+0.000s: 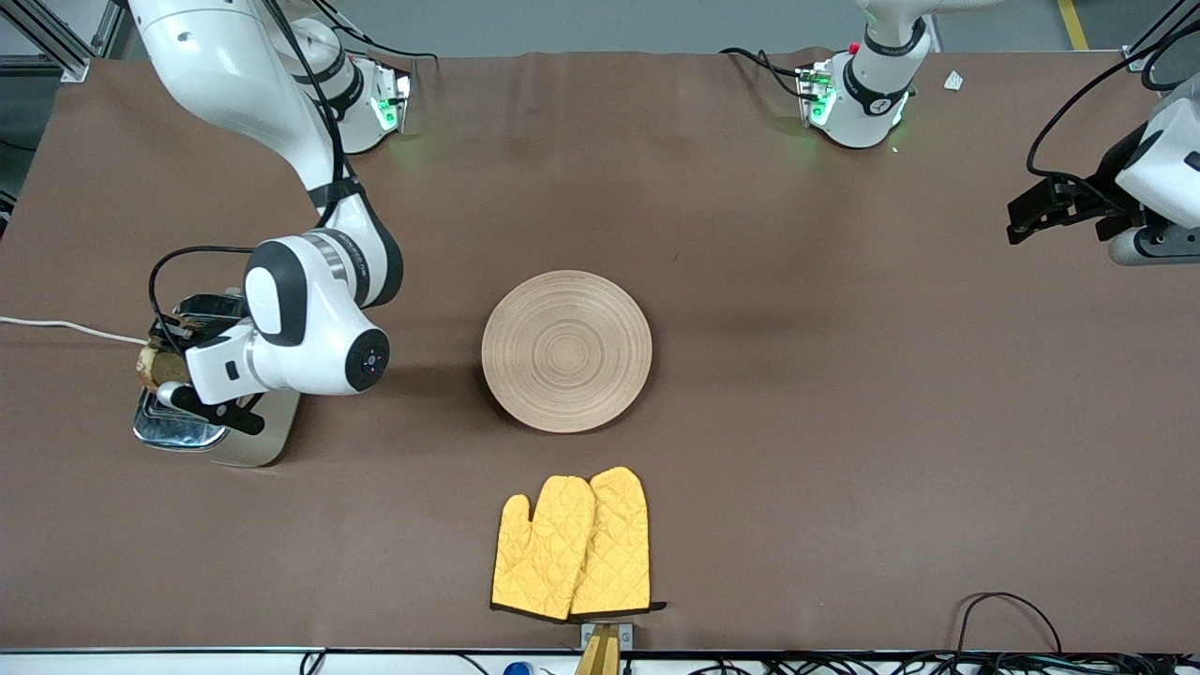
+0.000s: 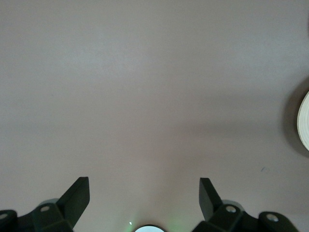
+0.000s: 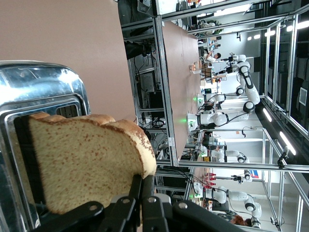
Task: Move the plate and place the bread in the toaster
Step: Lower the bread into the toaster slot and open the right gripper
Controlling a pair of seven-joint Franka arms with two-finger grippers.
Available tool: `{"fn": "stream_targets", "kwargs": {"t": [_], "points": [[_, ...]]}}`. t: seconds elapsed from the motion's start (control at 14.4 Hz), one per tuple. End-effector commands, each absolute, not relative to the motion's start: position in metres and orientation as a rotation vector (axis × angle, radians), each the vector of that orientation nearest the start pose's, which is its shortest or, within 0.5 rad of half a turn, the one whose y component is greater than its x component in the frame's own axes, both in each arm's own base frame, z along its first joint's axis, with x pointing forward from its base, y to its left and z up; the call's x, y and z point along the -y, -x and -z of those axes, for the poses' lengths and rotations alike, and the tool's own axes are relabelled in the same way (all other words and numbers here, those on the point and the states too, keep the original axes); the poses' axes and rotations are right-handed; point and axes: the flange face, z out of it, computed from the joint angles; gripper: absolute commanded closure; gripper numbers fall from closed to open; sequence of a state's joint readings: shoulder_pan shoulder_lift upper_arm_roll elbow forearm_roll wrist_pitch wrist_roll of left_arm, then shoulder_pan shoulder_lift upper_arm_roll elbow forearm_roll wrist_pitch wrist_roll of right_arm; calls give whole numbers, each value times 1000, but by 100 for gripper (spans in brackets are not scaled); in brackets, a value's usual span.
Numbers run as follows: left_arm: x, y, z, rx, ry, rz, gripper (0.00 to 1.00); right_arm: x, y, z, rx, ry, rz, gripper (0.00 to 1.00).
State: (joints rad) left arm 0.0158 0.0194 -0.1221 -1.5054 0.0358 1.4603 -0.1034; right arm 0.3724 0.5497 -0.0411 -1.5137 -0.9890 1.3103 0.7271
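The front view looks down from high across the counter [image 1: 750, 281]. The right wrist view sits close above the toaster [image 3: 43, 92]. The left wrist view shares the plate [image 2: 304, 121] with the front view.

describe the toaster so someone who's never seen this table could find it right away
Start at the brown table and go toward the right arm's end, away from the round wooden plate in the middle. There, under the right gripper, which holds a slice of bread over it, stands the toaster. It is the only shiny chrome-topped object, with a white cord trailing off the table's edge.
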Motion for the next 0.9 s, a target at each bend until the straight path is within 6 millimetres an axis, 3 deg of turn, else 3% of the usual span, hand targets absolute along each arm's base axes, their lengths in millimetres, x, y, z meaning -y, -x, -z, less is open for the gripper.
{"fn": "stream_targets", "kwargs": {"t": [0.0, 0.21, 0.28, 0.35, 0.42, 0.48, 0.62, 0.83], "points": [[54, -542, -643, -1, 3095, -93, 0, -108, -632, -362, 230, -1873, 75, 100], [55, -542, -645, 2, 3105, -85, 0, -110, -632, -358, 231, -1871, 74, 98], [56, -542, -646, -2, 3104, -80, 0, -109, -632, -358, 235, -1870, 73, 87], [55, -542, -647, 0, 3104, -78, 0, -109, -632, -358, 236, -1871, 71, 65], [55, -542, -646, 0, 3104, -80, 0, -108, -633, -359, 241, -1879, 73, 34], [55, -542, -646, 0, 3103, -80, 0, -109, -634, -358, 237, -1891, 67, 22], [56, -543, -646, 3, 3103, -80, 0, -112, -633, -358, 232, -1896, 65, 7], [58, -542, -645, 14, 3103, -82, 0, -121, -632, -365, 264, -2005, 84, 0]]}}
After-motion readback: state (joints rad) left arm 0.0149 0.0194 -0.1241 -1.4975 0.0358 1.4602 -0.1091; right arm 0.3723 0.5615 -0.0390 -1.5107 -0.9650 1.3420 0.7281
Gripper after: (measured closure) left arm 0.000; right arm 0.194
